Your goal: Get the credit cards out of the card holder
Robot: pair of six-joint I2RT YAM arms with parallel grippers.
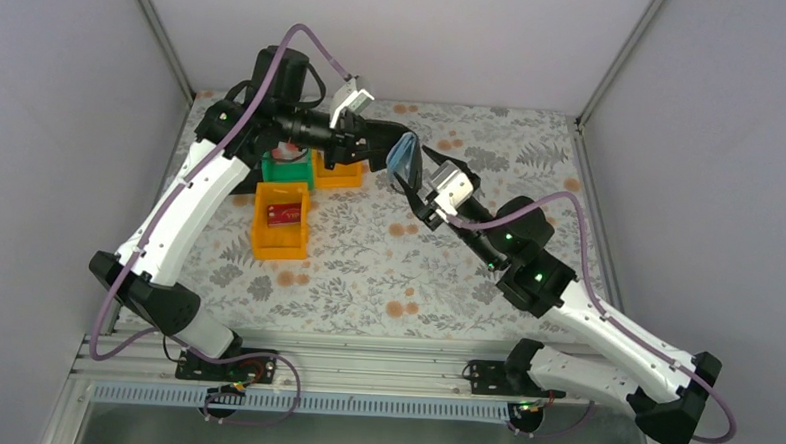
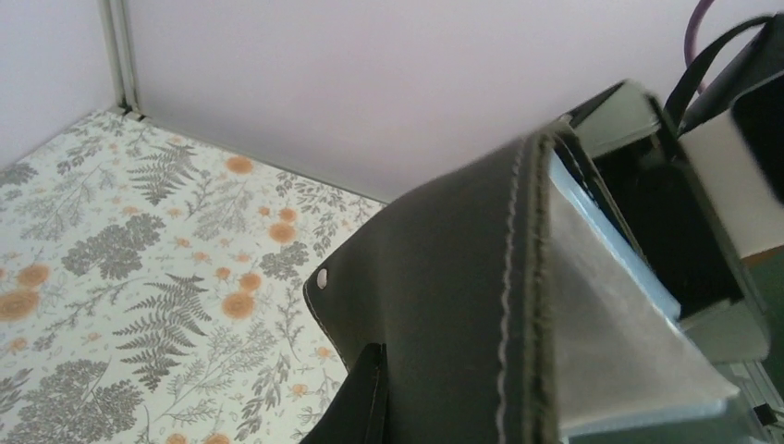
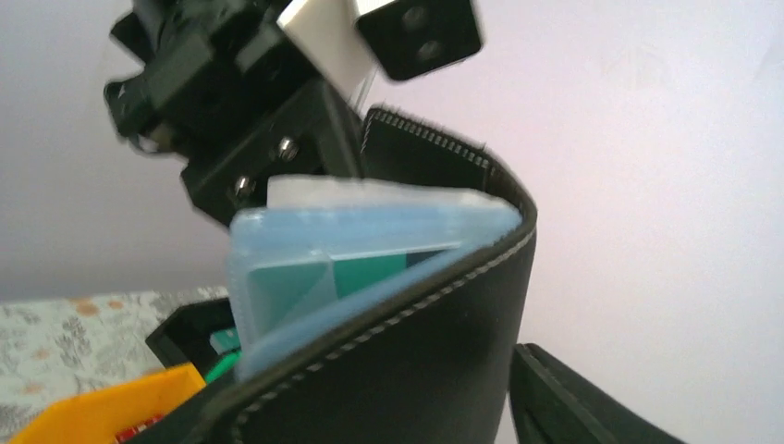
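While the soft black holder (image 1: 404,154) with white stitches hangs in the air at the far middle, a flat teal card (image 3: 370,273) shows in its pale blue pocket. Left claw (image 1: 377,141) is pinched tight on it; right claw (image 1: 417,195) is just beside it, and I cannot tell how wide.

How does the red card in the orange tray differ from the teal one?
The red card lies flat, uncovered, in the near orange tray; the teal card is tucked inside the card holder. The red card is down at table level; the teal card is up in the air. Both are thin.
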